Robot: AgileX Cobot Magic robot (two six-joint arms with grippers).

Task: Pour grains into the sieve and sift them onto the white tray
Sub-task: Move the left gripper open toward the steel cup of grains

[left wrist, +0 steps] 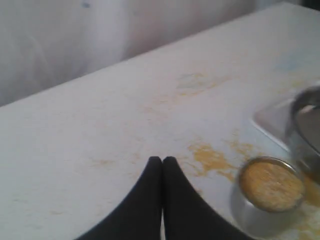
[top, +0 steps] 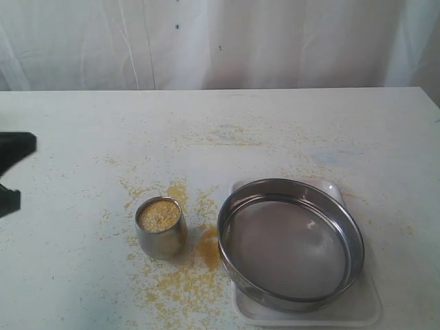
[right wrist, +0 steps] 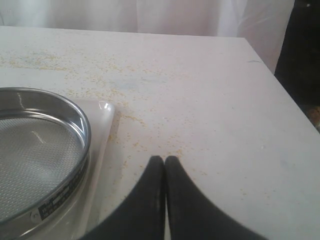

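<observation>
Black and clenched on nothing, your 2 grippers, left gripper and right gripper, hang over the table. 1 steel cup, brimful of golden-yellow grains, stands just beside 1 wide round sieve with bare grey mesh, which sits on 1 white tray. Spilled meal rings the cup.

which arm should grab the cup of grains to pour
Left, probably. The cup, full of grains, stands near the left gripper, on its side of the sieve; the right gripper faces the sieve, not the cup.
</observation>
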